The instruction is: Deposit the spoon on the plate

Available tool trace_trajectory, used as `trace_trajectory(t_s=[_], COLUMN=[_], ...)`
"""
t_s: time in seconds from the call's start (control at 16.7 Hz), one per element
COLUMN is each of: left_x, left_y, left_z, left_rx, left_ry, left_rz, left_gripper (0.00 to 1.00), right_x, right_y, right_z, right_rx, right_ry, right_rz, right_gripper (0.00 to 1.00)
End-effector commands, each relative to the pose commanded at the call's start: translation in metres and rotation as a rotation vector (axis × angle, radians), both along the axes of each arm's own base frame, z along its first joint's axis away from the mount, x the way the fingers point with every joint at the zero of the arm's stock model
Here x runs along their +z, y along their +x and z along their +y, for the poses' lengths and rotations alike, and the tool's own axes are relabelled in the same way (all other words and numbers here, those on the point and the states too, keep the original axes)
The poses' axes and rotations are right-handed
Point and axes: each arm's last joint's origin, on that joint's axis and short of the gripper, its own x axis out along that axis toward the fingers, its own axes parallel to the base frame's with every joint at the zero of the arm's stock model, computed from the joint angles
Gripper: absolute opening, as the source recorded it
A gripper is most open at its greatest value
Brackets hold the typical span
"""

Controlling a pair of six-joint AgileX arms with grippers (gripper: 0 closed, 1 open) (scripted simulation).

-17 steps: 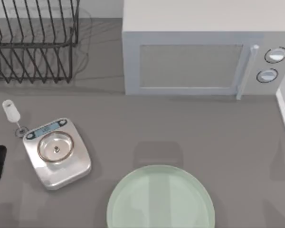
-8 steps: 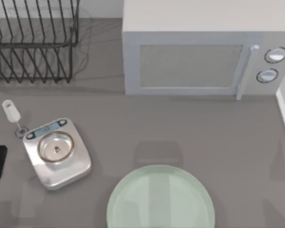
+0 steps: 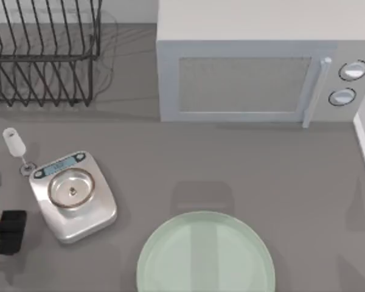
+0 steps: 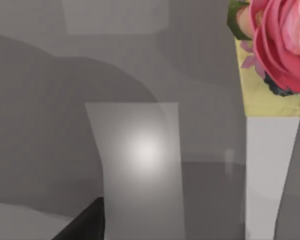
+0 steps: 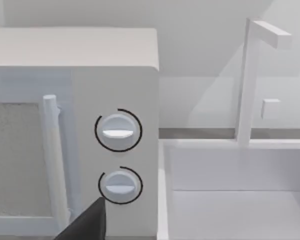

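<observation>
The small white spoon (image 3: 13, 143) lies flat at the table's left. Its small round head points toward the back left corner of the kitchen scale (image 3: 73, 194). The pale mint-green plate (image 3: 205, 255) sits at the front centre, partly cut off by the near edge. My left gripper (image 3: 11, 230) is a dark block at the left edge, in front of the spoon and beside the scale, with nothing seen in it. One dark fingertip (image 4: 85, 225) shows in the left wrist view. A dark fingertip (image 5: 90, 222) of my right gripper shows in the right wrist view, facing the microwave (image 5: 75, 125).
A black wire dish rack (image 3: 42, 55) stands at the back left, and the grey microwave (image 3: 249, 67) fills the back right. A white basin (image 5: 230, 190) lies beside the microwave. A pink flower (image 4: 280, 40) over a white post shows close in the left wrist view.
My left gripper has moved from the left edge rightward and toward the table's near edge, so more of it shows. The spoon, scale and plate have not moved.
</observation>
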Motion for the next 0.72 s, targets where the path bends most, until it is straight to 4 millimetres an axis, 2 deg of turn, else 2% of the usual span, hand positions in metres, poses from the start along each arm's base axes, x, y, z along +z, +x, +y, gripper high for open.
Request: trace_trajectory(t_s=[0.18, 0.42, 0.72], left_x=[-0.018, -0.019, -0.019], left_y=[-0.004, -0.005, -0.005], left_z=[0.0, 0.0, 0.0], left_rx=[0.0, 0.0, 0.0], left_ry=[-0.001, -0.002, -0.002], left_rz=[0.013, 0.014, 0.014], left_gripper=[1.0, 1.0, 0.62], right_x=[0.0, 0.0, 0.0], right_y=[0.0, 0.0, 0.0], right_z=[0.0, 0.0, 0.0], right_rx=[0.0, 0.0, 0.0], right_ry=[0.0, 0.0, 0.0], right_rz=[0.0, 0.0, 0.0], right_gripper=[1.0, 1.0, 1.0])
